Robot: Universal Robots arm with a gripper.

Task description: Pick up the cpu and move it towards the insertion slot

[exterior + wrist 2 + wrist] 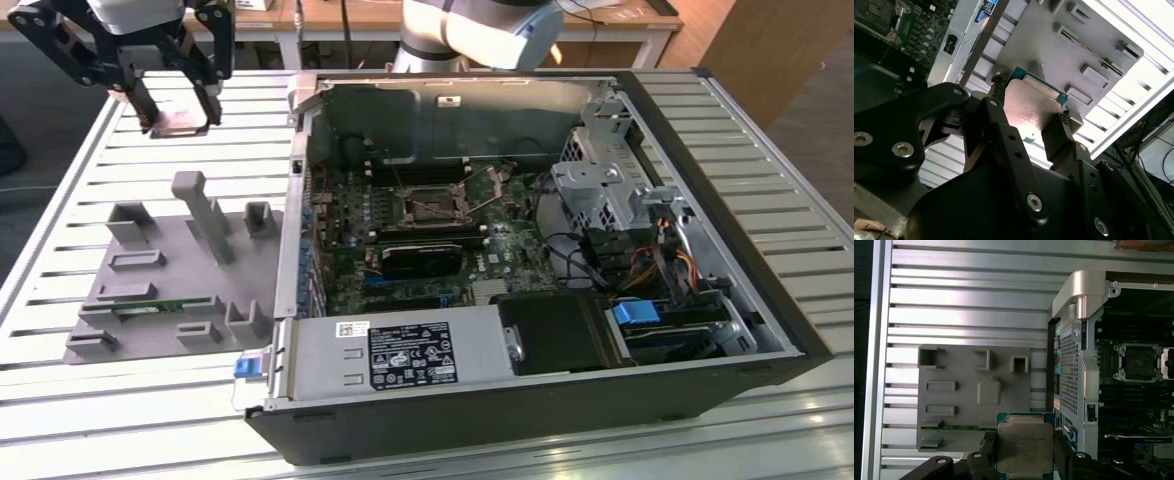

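Gripper (176, 115) clamps the cpu (1024, 447) by its edges, likely sparing its faces. You hold it above the table (80, 195), exterior view's far left, well apart from the slot (430, 205).

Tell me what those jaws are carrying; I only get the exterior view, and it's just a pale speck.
Observer: The cpu. In the first wrist view the jaws pinch two opposite edges, its metal top facing the camera.
Operator: And underneath?
Observer: In the second wrist view its other face looks smooth and shiny, with a green edge.
Operator: Can you see the socket?
Observer: In the first wrist view the insertion slot shows a dark square centre in a metal frame, beyond a perforated metal wall.
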